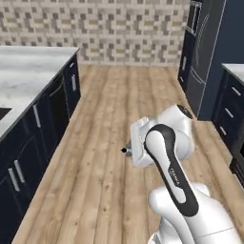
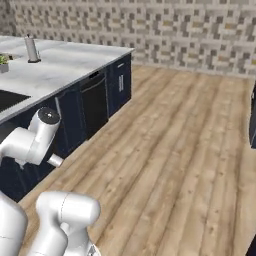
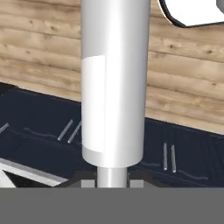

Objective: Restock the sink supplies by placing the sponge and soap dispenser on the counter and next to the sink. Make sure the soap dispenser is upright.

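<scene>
Left base view: arm folded over the wood floor (image 1: 109,143), hand turned toward the counter (image 1: 28,71) on the left. Black sink (image 1: 4,113) corner at the left edge.

Right base view: counter (image 2: 65,62) with the sink (image 2: 10,100) on the left, and a grey cylinder (image 2: 31,49) standing well behind the sink.

Hand view: soap dispenser (image 3: 114,83) runs straight up from between the fingertips; gripper (image 3: 112,183) looks clamped on its thin neck. Navy cabinets (image 3: 183,148) behind it.
</scene>
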